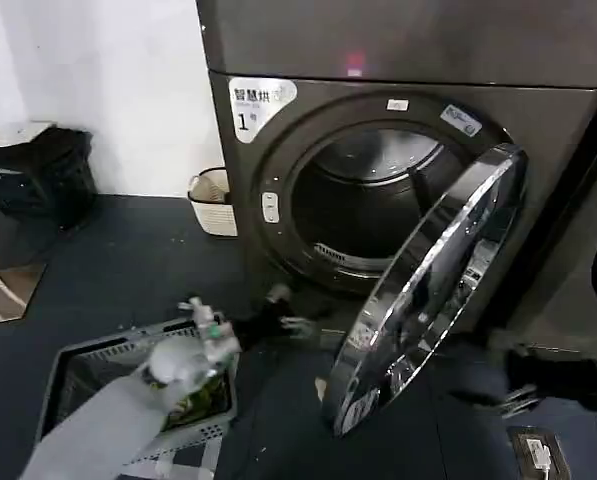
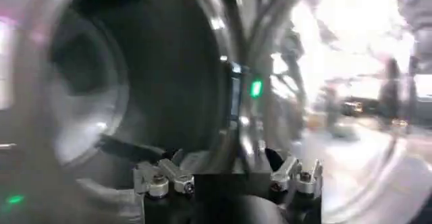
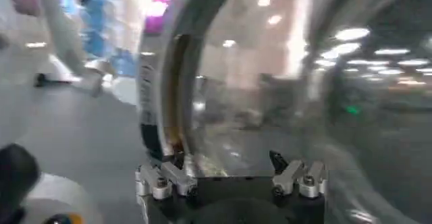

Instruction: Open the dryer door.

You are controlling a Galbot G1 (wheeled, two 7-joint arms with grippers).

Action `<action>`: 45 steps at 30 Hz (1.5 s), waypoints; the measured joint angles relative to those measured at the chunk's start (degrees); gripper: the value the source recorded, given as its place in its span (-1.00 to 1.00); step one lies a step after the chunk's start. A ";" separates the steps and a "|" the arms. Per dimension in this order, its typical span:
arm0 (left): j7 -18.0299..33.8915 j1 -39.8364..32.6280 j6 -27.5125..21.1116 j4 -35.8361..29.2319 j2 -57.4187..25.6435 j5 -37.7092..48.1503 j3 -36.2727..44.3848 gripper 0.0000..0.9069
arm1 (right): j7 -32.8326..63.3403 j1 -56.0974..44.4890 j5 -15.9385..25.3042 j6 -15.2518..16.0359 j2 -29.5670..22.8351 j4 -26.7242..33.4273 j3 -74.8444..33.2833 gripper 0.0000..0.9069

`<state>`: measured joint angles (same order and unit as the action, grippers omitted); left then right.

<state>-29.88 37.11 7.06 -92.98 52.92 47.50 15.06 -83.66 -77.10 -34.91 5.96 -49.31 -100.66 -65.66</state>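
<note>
I see the chrome-rimmed round dryer door (image 1: 433, 290) half-swung between my empty, spread-fingered left gripper (image 1: 286, 322) and right gripper (image 1: 513, 400), left nearer its free edge.

The left arm, a pale grey jointed limb (image 1: 118, 415), is extended from the lower left corner of the head view up and forward. Its wrist ends in a black left gripper with metal fingertips (image 1: 290, 325), held low with its fingers spread apart and nothing seen between them. In the left wrist view the same gripper (image 2: 229, 175) is seen with two silver-tipped fingers (image 2: 162, 178) set well apart. The right arm is reached in from the right edge, its dark right gripper (image 1: 513, 395) held low. In the right wrist view the right gripper (image 3: 229, 175) is shown with fingers (image 3: 300, 177) parted, nothing clasped.
</note>
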 joint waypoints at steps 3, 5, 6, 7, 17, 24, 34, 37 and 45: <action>-0.49 -1.71 0.02 0.21 0.96 0.38 2.82 1.00 | 1.30 -1.81 1.47 0.67 -1.79 1.91 -7.83 1.00; -0.56 -2.59 0.03 0.42 1.56 0.40 4.29 1.00 | 4.72 -2.61 2.06 3.49 -3.00 2.89 -12.83 1.00; -0.50 -3.03 0.05 0.55 2.01 0.40 5.07 1.00 | 6.51 -2.79 2.13 4.37 -3.54 3.26 -15.07 1.00; -0.50 -3.34 0.06 0.54 2.40 0.39 5.66 1.00 | 8.95 -3.09 2.50 5.26 -4.07 3.48 -17.42 1.00; 0.24 -4.29 1.14 0.58 5.95 -1.49 11.48 1.00 | 41.73 -5.87 6.79 3.09 -8.97 -0.37 -30.89 1.00; 6.47 -5.89 0.91 -1.31 9.25 -2.17 15.24 1.00 | 60.12 -7.58 11.42 7.73 -10.32 -5.69 -38.84 1.00; 13.27 -9.16 -4.47 -0.21 16.42 -4.95 21.09 1.00 | 72.16 -10.47 12.46 12.49 -10.66 -6.35 -48.28 1.00; 14.42 -10.54 -3.26 1.64 19.05 -8.34 23.14 1.00 | 73.09 -12.29 12.83 12.56 -10.43 -7.01 -51.75 1.00; 16.69 -13.33 -1.90 8.47 27.75 -11.09 27.92 1.00 | 72.87 -15.86 11.30 12.24 -11.10 -8.73 -60.00 1.00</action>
<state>-13.18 23.77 5.16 -84.51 80.67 36.41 42.99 -10.79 -92.96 -23.61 18.20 -60.42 -109.39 -125.65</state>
